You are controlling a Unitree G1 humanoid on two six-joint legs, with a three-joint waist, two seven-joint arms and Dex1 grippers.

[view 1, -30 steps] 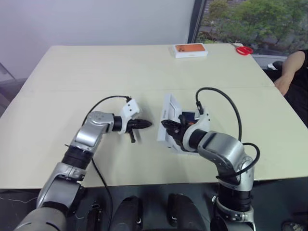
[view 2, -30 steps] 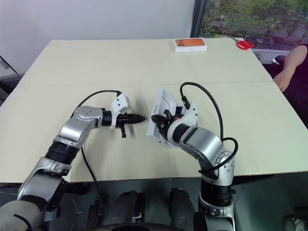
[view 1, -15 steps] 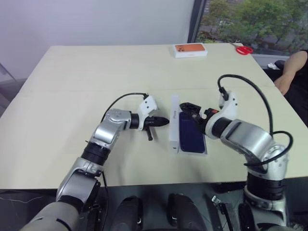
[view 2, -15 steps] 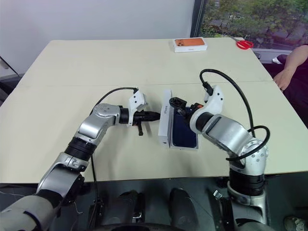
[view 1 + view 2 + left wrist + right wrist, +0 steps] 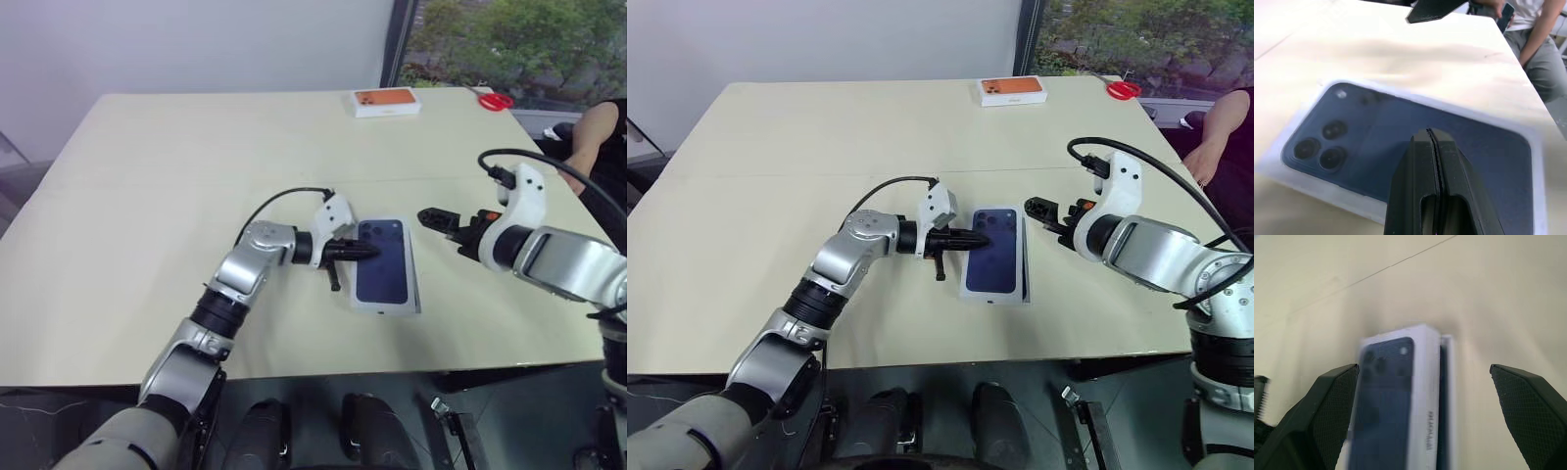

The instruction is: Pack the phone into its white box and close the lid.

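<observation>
Right hand (image 5: 438, 219) has swung clear of the white box (image 5: 386, 266) since a second ago, fingers now spread wide, holding nothing, just beside the box. Then the lid stood tilted up on edge; now it lies flat on the box, phone picture up. Left hand (image 5: 370, 251), pinched shut and empty, has moved in over the lid (image 5: 1415, 132). Box long axis runs near to far, camera cluster at far end. Cream surface (image 5: 196, 176); orange-topped box (image 5: 387, 102) and red scissors (image 5: 497, 101) at far edge; window beyond; a person's arm (image 5: 593, 137) far beyond the box, off the surface's edge.
</observation>
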